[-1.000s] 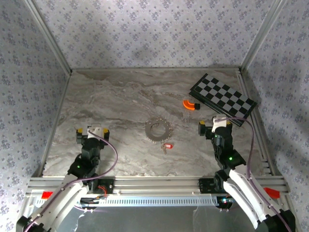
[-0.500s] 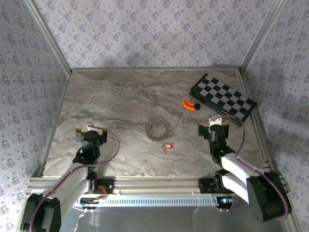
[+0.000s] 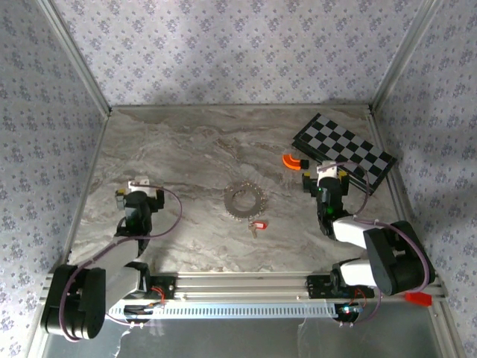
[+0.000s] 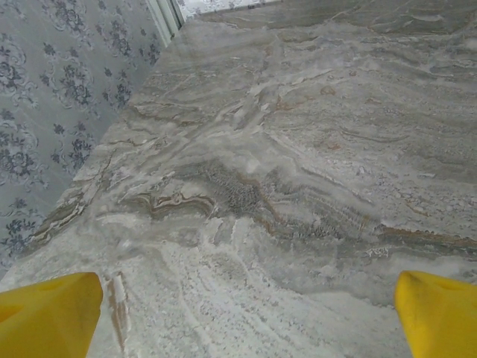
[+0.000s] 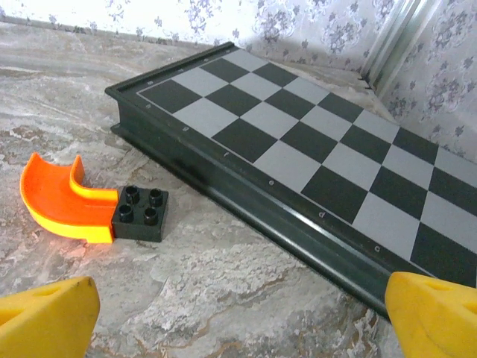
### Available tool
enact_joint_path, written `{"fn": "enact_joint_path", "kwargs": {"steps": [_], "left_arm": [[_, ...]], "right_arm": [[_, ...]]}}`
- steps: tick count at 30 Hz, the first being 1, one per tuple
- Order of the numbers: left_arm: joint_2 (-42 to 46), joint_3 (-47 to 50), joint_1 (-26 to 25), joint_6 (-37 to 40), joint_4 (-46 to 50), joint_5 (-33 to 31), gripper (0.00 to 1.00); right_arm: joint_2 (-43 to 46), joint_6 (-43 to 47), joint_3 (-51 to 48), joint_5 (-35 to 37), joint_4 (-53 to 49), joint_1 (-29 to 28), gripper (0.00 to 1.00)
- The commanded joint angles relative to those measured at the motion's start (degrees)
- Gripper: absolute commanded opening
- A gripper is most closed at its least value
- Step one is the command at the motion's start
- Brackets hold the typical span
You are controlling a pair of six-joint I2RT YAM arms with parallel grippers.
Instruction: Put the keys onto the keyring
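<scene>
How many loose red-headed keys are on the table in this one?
1. The red-headed key lies on the table just on the near side of the keyring, apart from it. I see no other, though one could be hidden.

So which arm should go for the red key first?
Right, probably. The right claw, open, is nearer the red key beside the keyring than the left claw, though it faces the chequered board and must turn.

Marble-patterned table [image 3: 179, 149], enclosed by walls [image 3: 223, 52] papered in a floral print. Upper right of the overhead view: a black-and-white chequered board [image 5: 313, 142] lying flat near the corner. Just left of its edge and apart from it, an orange curved piece [image 5: 56, 198] joined at one end to a black studded block [image 5: 140, 213].
</scene>
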State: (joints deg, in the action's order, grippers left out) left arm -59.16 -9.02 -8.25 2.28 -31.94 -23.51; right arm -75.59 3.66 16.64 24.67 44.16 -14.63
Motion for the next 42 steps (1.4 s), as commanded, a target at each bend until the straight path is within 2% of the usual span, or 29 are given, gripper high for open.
{"fn": "enact_joint_path", "kwargs": {"steps": [1,8,11,15,19,23,25,26,27,28,30,34,42], "left_arm": [[-2.86,-2.65,0.71,-0.79,-6.84,2.20,1.00],[-10.25,-5.96,2.38,-1.32,-10.34,5.83,1.00],[-12.50,-6.61,2.54,-1.48,-12.40,6.30,1.00],[-16.72,-8.76,2.54,-1.78,-14.39,7.63,1.00],[-23.55,-8.54,2.71,-1.08,-22.29,6.86,1.00],[-25.71,-8.74,3.79,-2.48,-23.50,7.48,1.00],[-29.33,-8.92,4.75,-3.30,-27.46,7.09,1.00],[-29.97,-9.72,4.78,-3.35,-26.06,6.62,1.00],[-28.52,-11.19,4.81,-3.82,-20.50,6.74,1.00],[-28.67,-11.85,4.77,-3.91,-20.26,6.87,1.00],[-29.19,-11.27,4.89,-3.98,-22.03,6.20,1.00],[-28.87,-13.22,5.88,-5.25,-17.77,6.80,1.00],[-28.91,-13.40,7.01,-6.05,-17.29,8.21,1.00]], "right_arm": [[-1.80,3.13,0.03,1.32,4.73,0.39,0.99],[-10.25,4.20,0.05,1.58,15.87,4.66,1.00],[-8.46,-0.25,1.58,-1.00,8.51,6.28,1.00],[-9.20,1.34,1.73,-1.79,10.32,6.81,1.00],[-9.10,0.87,2.25,-3.59,8.77,7.50,1.00],[-9.00,-1.00,2.02,-5.84,8.51,9.33,0.99],[-9.45,-3.38,1.59,-8.22,8.71,11.25,1.00],[-10.96,-4.92,1.30,-7.73,9.87,11.93,0.99],[-13.69,-1.47,1.44,-6.82,14.69,11.52,1.00],[-14.19,-1.01,1.95,-5.39,14.26,10.70,1.00],[-12.32,-4.66,3.09,-7.33,7.92,11.55,1.00],[-12.14,-4.89,3.93,-9.66,6.57,14.34,1.00],[-12.63,-4.02,3.77,-8.04,8.03,13.58,1.00]]}}
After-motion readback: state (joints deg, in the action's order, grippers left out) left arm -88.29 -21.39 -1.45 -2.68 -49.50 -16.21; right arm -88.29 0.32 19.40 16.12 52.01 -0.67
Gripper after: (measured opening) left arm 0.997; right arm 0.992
